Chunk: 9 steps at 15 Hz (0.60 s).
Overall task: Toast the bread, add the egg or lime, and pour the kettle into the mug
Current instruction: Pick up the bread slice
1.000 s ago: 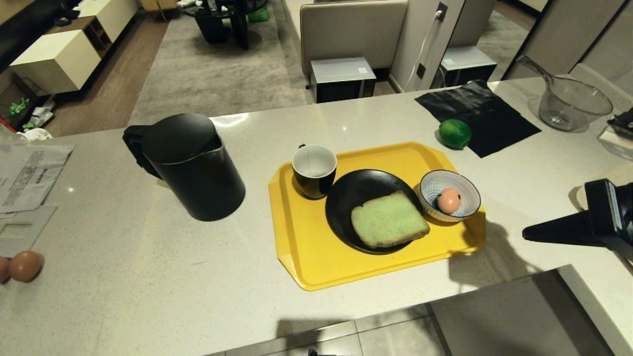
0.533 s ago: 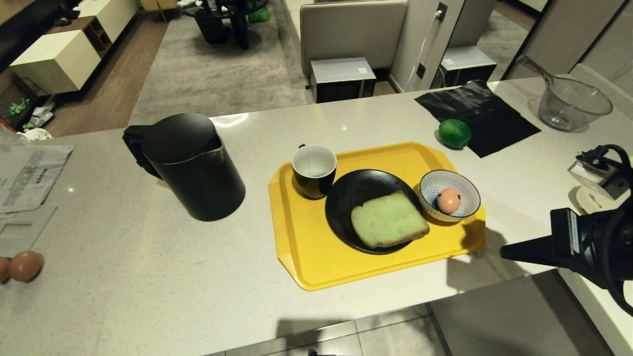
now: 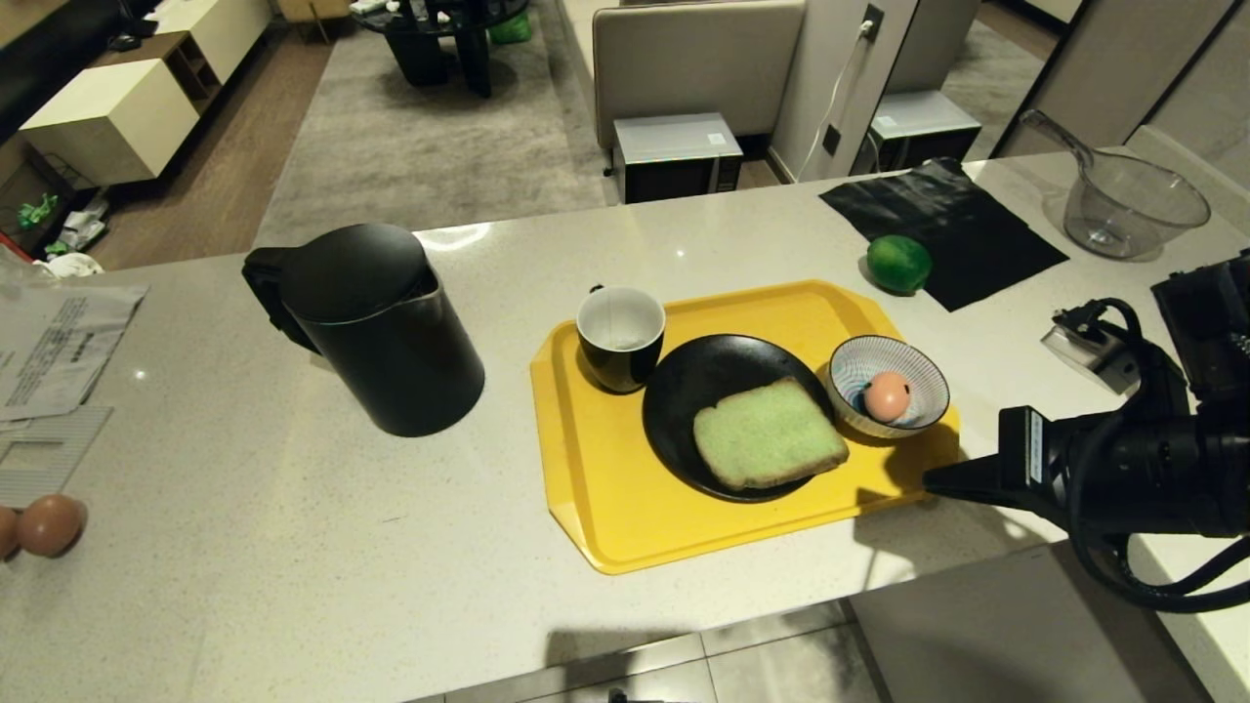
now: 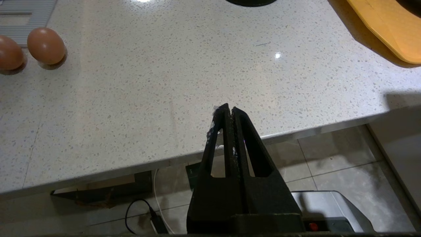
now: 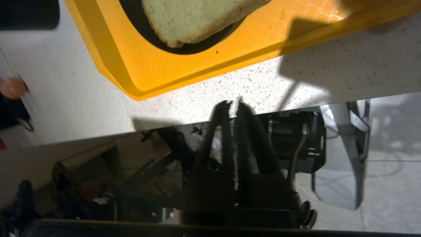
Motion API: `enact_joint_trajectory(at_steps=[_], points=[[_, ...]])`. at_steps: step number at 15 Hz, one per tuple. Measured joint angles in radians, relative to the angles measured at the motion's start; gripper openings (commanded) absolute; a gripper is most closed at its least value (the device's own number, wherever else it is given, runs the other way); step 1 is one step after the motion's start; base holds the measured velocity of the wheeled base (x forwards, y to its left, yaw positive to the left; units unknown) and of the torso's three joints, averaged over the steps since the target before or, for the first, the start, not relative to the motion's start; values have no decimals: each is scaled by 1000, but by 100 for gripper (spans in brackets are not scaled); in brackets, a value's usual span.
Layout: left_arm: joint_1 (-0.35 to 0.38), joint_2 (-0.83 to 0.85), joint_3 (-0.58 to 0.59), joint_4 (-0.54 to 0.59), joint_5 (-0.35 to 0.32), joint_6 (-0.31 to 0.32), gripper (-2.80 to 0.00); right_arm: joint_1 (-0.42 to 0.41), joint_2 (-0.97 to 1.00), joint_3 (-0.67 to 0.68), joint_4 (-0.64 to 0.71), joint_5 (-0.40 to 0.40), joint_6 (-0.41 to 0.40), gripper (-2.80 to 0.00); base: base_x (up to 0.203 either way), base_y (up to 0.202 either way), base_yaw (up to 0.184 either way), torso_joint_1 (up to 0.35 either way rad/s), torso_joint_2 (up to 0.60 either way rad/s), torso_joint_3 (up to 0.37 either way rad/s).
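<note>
The pale green bread lies on a black plate on the yellow tray. The black mug, white inside, stands at the tray's back left. An egg rests in a striped bowl at the tray's right. The lime sits behind the tray, beside a black cloth. The black kettle stands left of the tray. My right gripper points at the tray's near right corner, shut and empty; the right wrist view shows this gripper over the counter's edge, short of the tray and bread. My left gripper hangs shut at the front edge.
Two brown eggs lie at the counter's left edge, seen as eggs in the left wrist view. Papers lie behind them. A clear glass jug stands at the back right. Bare counter lies in front of the kettle.
My right arm has swung in from the right edge toward the tray's near right corner, its tip now just short of the tray. Nothing on the counter has moved.
</note>
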Motion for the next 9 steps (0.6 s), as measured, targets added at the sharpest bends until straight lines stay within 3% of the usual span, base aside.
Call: enact_joint_trajectory(at_steps=[4,9], points=[[0,0,0,0,0,0,-280,21,15,18,-16,5,23,0,0,0,0,0,0,0],[0,0,0,0,0,0,-280,56,52,25,-124,6,179,0,0,0,0,0,0,0]])
